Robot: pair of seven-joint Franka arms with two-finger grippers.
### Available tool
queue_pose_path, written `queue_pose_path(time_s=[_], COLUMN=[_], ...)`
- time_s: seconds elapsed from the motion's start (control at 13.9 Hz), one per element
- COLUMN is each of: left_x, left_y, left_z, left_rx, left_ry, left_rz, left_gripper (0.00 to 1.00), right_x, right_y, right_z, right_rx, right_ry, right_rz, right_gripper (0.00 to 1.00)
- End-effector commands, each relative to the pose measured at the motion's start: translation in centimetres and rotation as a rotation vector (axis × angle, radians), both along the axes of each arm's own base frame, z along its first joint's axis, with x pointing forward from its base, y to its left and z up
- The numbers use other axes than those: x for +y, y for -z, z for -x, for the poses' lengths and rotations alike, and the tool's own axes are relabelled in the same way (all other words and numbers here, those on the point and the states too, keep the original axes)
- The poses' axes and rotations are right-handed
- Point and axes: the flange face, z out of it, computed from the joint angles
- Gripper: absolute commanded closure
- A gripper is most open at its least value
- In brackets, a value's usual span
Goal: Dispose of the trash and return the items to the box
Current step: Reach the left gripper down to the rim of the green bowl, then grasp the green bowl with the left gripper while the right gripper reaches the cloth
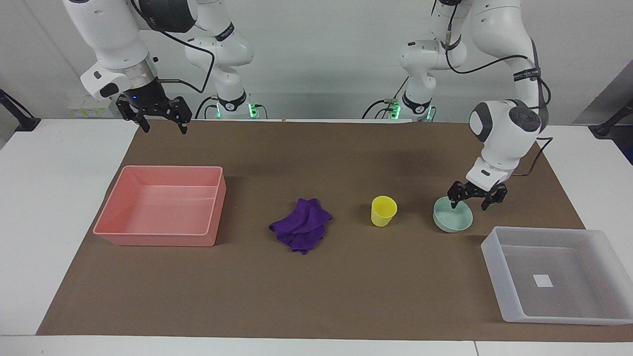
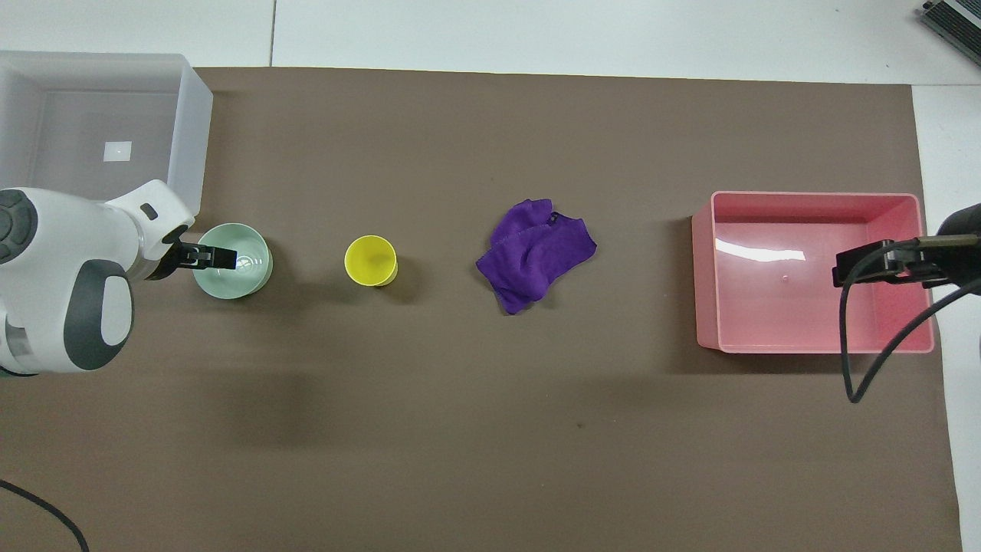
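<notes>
The mint-green bowl [image 1: 455, 220] [image 2: 241, 277] stands on the brown mat toward the left arm's end. My left gripper [image 1: 470, 204] [image 2: 205, 257] is open and low at the bowl. Its fingers straddle the part of the rim toward the left arm's end, one over the bowl's inside and one outside. The yellow cup [image 1: 384, 210] [image 2: 371, 260] stands upright beside the bowl. The purple cloth [image 1: 300, 231] [image 2: 535, 253] lies crumpled mid-mat. The translucent box [image 1: 494, 267] [image 2: 188, 138] is empty, farther from the robots than the bowl. My right gripper [image 1: 165, 129] [image 2: 843, 272] is open and empty, raised by the pink bin.
A pink rectangular bin [image 1: 153, 240] [image 2: 812, 346] stands empty at the right arm's end of the mat. The right arm's black cable [image 2: 866, 368] hangs over the bin's corner in the overhead view. White table surface borders the mat [image 1: 346, 296].
</notes>
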Motion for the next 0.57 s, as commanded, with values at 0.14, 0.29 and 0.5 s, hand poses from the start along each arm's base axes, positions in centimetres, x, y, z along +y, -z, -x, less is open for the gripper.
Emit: queue_pose_path(time_s=[0.14, 0.29, 0.5], left_x=[1.3, 1.3, 1.3], left_y=[1.7, 2.0, 2.0], left_z=[0.0, 0.2, 0.3], left_rx=[0.005, 0.017, 0.028], left_ry=[-0.013, -0.013, -0.019], left_rz=[0.002, 0.002, 0.009], left_gripper=[0.0, 0.32, 0.9], right_x=[6.4, 8.9, 12.5], right_y=[1.2, 1.9, 3.7], right_z=[-0.9, -1.6, -2.8], right_rx=[-0.094, -0.12, -0.148], right_ry=[-0.016, -0.027, -0.008], right_rz=[-0.02, -0.027, -0.055], right_gripper=[0.0, 0.0, 0.0])
